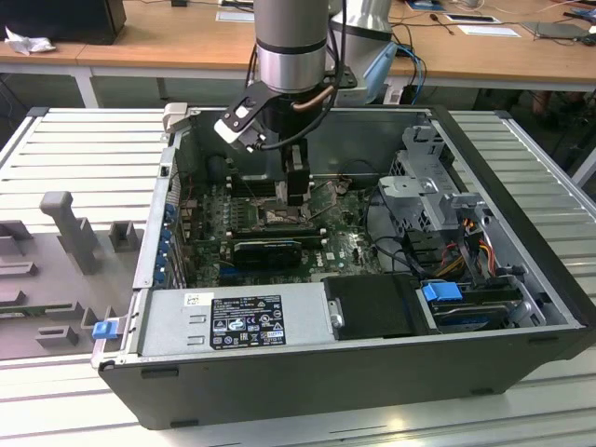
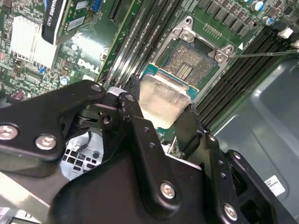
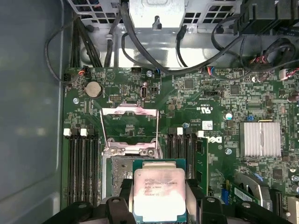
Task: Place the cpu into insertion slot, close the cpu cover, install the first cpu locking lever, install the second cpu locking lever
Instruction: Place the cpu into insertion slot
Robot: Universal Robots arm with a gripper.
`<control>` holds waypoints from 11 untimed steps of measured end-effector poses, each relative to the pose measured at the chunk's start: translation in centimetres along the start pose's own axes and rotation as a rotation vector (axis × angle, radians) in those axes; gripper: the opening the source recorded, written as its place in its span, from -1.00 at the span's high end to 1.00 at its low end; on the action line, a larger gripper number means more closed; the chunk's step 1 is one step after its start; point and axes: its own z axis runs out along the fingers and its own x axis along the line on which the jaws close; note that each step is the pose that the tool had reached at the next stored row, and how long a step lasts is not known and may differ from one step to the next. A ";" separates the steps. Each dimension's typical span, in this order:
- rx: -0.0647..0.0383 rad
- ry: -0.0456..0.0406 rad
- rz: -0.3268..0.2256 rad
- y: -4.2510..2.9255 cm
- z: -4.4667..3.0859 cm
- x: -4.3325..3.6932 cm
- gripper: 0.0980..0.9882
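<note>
The exterior view takes in the whole setting. An open computer case [image 1: 521, 307] lies on its side on a ribbed metal tabletop [image 1: 74, 149], with wooden desks [image 1: 168, 42] behind it and grey plastic fixtures [image 1: 65, 223] at the exterior view's left. The arm [image 1: 291, 47] reaches straight down into the case over the green circuit board [image 1: 345, 247].

The second wrist view brings the end effector [image 2: 163, 108] close: its black fingers [image 2: 135, 116] pinch the cpu [image 2: 161, 95] by two opposite edges. The chip hangs tilted over one edge of the insertion slot [image 2: 189, 63], whose dark centre with its field of contacts lies bare inside a silver and black rim.

The first wrist view looks along the board. The cpu cover [image 3: 130, 112], a thin silver frame with a cut-out middle, stands raised at the far side of the slot. Rows of black memory slots [image 3: 84, 163] run on both sides of it. A silver heat sink [image 3: 260, 139], a coin battery [image 3: 93, 88] and black cables [image 3: 154, 60] also show here.

The cpu is a flat square with a pale, dull silver face, faint print and a thin green border.
</note>
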 end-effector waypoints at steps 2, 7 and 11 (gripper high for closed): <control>0.000 0.0000 0.000 -0.01 0.18 0.01 0.02; 0.000 0.0001 0.000 -0.06 0.79 0.02 0.02; 0.000 -0.0050 0.000 -0.09 1.18 0.01 0.02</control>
